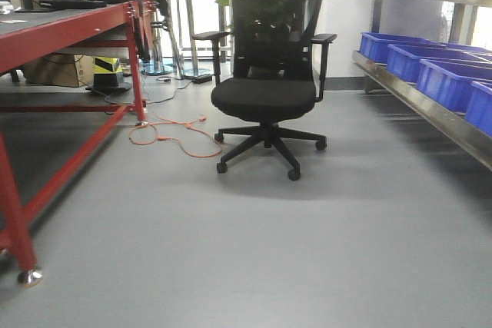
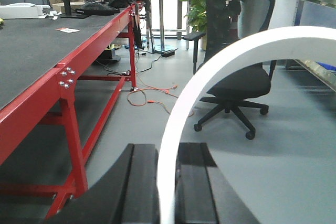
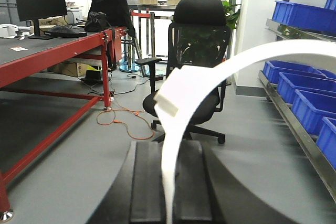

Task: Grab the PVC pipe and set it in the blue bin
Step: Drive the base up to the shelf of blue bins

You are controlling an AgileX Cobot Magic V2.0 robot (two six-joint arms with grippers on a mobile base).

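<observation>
In the left wrist view a white PVC pipe [image 2: 236, 51] bent in an arc rises from between my black jaws and curves off to the right; my left gripper [image 2: 167, 148] is shut on it. My right gripper [image 3: 169, 145] is likewise shut on a white arc-shaped pipe [image 3: 252, 56], which sweeps up and right and shows a squared block end [image 3: 172, 97] at its left. Blue bins [image 1: 450, 82] sit in a row on the metal shelf at the right, also seen as blue bins [image 3: 315, 108] in the right wrist view. Neither gripper nor pipe shows in the front view.
A red-framed work table [image 1: 61, 28] runs along the left, with a monitor and bags on it. A black office chair [image 1: 269, 90] stands ahead in the middle of the grey floor. An orange cable [image 1: 177, 140] loops on the floor by the table leg.
</observation>
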